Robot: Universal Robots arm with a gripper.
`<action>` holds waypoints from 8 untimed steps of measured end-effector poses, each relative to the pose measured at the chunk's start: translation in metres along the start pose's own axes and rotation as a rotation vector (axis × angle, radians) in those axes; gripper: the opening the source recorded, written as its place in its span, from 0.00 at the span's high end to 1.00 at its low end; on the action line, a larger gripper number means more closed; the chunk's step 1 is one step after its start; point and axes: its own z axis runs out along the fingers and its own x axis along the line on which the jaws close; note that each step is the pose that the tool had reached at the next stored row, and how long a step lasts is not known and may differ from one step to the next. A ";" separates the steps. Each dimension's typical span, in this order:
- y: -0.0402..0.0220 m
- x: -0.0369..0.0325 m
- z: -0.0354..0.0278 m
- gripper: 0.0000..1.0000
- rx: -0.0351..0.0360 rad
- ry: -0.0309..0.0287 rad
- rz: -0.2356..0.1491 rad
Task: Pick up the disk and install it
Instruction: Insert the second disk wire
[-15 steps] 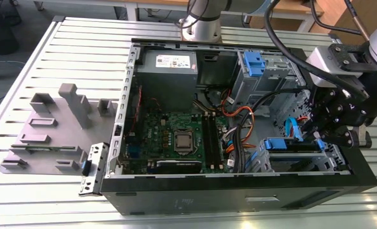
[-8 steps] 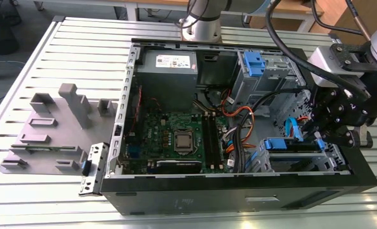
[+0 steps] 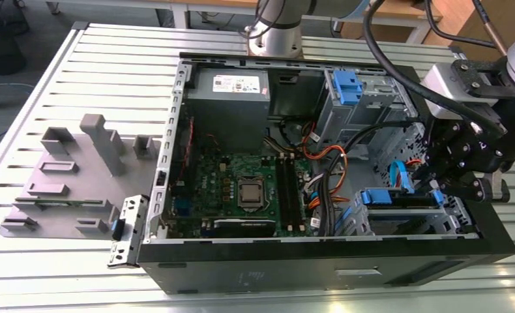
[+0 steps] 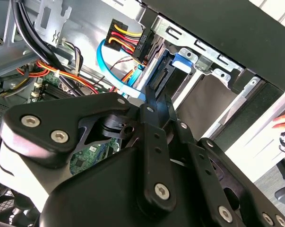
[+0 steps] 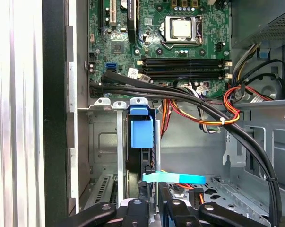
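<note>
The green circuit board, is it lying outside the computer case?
No, the green circuit board sits inside the open computer case, beside the black cables.

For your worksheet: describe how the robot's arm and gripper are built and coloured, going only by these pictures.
The arm is a silver-grey tube with a white, rounded wrist housing and thick black cables looping along it. The gripper is matte black, made of flat linkage plates joined by silver screws, narrowing to slim black fingers.

An open black metal computer case lies on a slatted silver metal table. Inside, a green circuit board sits at the centre, with a grey boxy power supply at its 12 o'clock. A flat light-blue data cable crosses the case's metal bay. A grey plastic fixture tray rests at the case's 9 o'clock.
</note>
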 end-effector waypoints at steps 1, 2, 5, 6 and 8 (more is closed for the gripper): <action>0.0000 0.0000 0.0000 0.77 0.0000 0.0000 0.000; 0.0000 0.0000 0.0000 0.77 0.0000 0.0000 0.000; -0.0001 0.0000 0.0000 0.76 0.0000 0.0000 0.000; -0.0001 0.0000 0.0000 0.76 0.0000 0.0000 0.000; -0.0001 -0.0003 0.0000 0.69 0.0000 -0.0001 0.000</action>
